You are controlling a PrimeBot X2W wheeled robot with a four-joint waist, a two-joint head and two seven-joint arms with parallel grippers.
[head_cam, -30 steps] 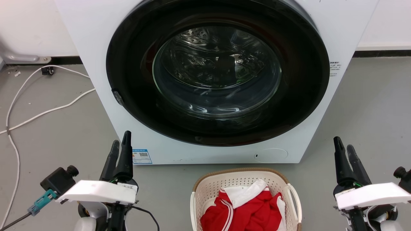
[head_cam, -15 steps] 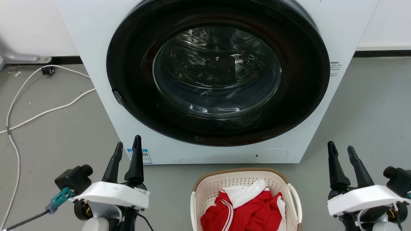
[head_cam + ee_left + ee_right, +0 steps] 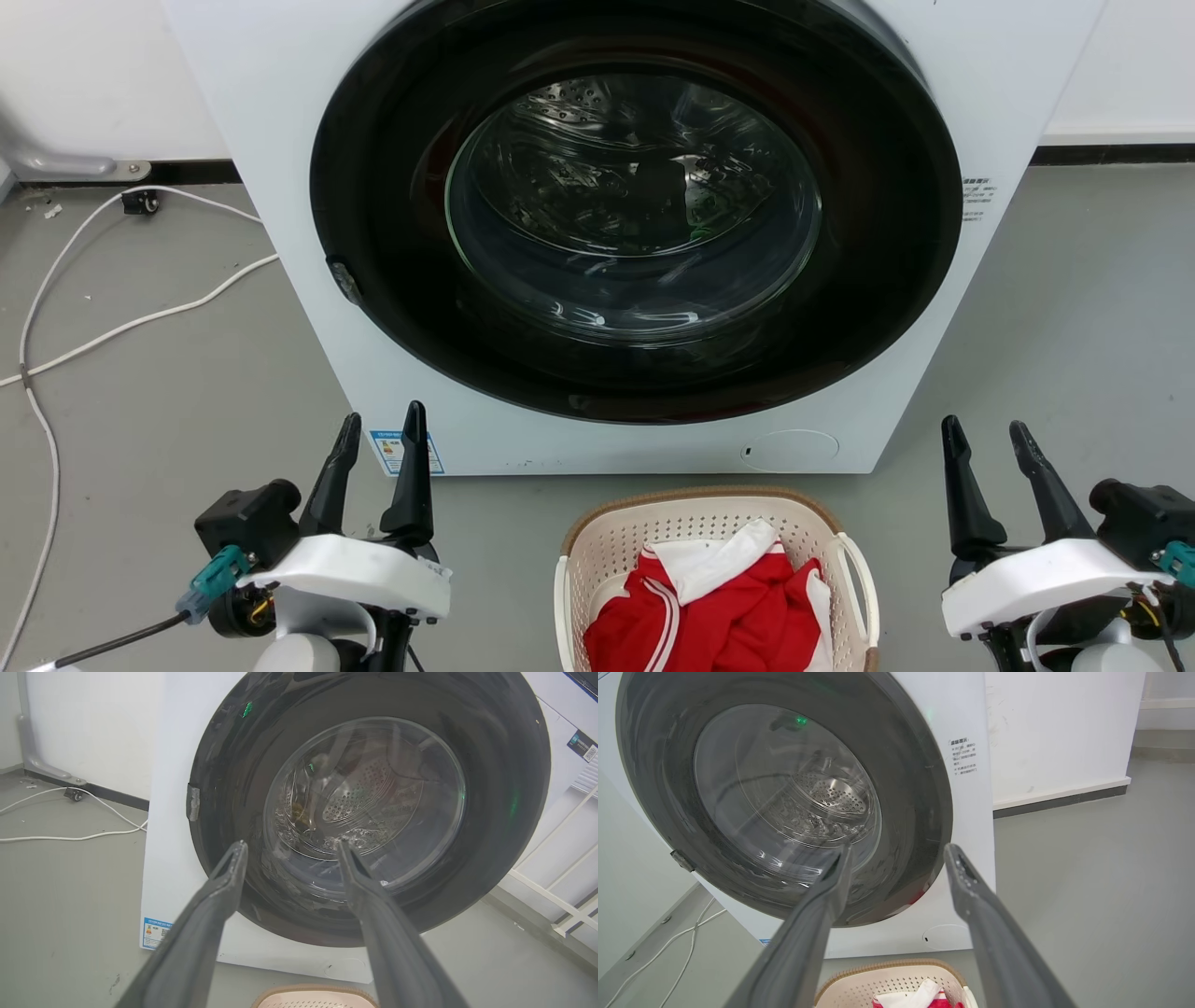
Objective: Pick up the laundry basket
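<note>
The laundry basket (image 3: 597,551) stands on the grey floor just in front of the washer, at the bottom middle of the head view; it is cream, perforated, with a brown rim and white loop handles, and holds red and white clothing (image 3: 709,607). Its far rim also peeks into the left wrist view, laundry basket (image 3: 313,996), and the right wrist view, laundry basket (image 3: 887,975). My left gripper (image 3: 381,427) hovers open to the basket's left, well apart from it. My right gripper (image 3: 985,434) stands open to its right, also apart. Both hold nothing.
A white front-loading washer (image 3: 299,140) with a shut dark glass door (image 3: 635,205) rises right behind the basket. White cables (image 3: 121,327) trail over the floor at the left. A white wall with a dark skirting runs behind.
Both grippers have kept their fingers open and drifted inward toward the basket, the left one rightward, the right one leftward. The basket and washer have stayed put.
</note>
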